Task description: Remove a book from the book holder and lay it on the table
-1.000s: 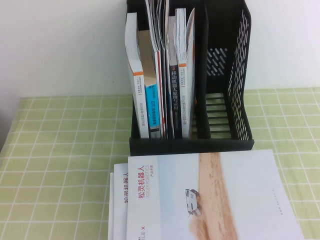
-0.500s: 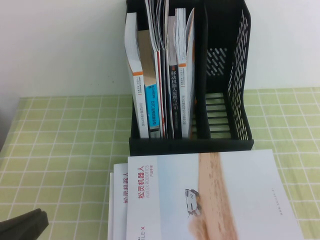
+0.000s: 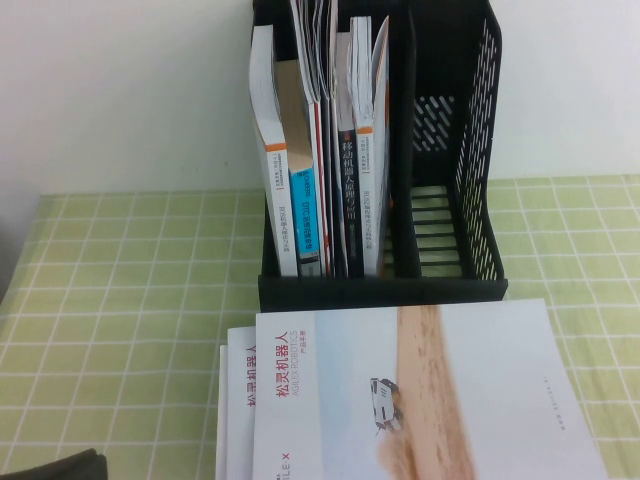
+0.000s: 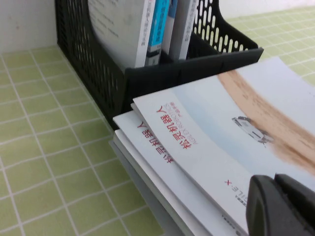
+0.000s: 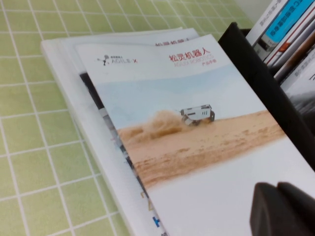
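Reading 松灵机器人, book [image 3: 420,390], left tool [image 4: 283,206], right tool [image 5: 285,209]

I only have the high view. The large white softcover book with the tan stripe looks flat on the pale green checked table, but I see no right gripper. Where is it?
Observer: The right gripper hovers over the book's plain white end, fingers together, empty.
Operator: And the dark shape at my bottom left?
Observer: That is the left arm. The left gripper sits by the book's near corner, shut, holding nothing.
Operator: Is the book on the cloth itself?
Observer: No. It lies on a stack of other thin softcovers, and that stack rests on the table.
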Motion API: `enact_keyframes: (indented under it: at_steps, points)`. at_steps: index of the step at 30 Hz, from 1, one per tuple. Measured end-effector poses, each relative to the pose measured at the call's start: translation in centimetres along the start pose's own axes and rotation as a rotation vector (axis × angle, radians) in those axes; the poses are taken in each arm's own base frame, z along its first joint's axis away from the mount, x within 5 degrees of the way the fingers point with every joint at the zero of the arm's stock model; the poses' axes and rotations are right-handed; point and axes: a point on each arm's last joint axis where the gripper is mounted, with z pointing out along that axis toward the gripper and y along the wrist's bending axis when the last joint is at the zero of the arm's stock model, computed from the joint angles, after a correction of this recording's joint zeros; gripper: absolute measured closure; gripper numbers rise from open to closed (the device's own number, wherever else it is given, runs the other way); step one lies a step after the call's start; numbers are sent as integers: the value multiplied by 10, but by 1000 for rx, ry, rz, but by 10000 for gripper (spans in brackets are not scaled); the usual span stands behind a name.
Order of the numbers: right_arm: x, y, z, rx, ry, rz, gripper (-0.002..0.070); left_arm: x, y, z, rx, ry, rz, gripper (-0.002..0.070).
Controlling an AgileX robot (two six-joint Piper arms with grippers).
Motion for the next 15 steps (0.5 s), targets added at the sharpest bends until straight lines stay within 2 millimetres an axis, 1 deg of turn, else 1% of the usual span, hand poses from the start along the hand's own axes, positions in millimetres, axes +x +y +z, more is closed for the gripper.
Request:
enact_keyframes:
  at_steps: [5, 9, 13, 15]
  points:
    - [3, 1, 2, -2, 9, -4, 675, 3, 2, -2, -21, 16, 15, 678]
    - [3, 1, 1, -2, 8, -4, 675, 5, 11, -10, -169, -53, 77, 678]
    - [3, 1, 2, -2, 9, -4, 675, 24, 24, -15, -346, -154, 101, 678]
    - [3, 2, 2, -3, 10, -5, 675, 39, 31, -12, -422, -206, 108, 678]
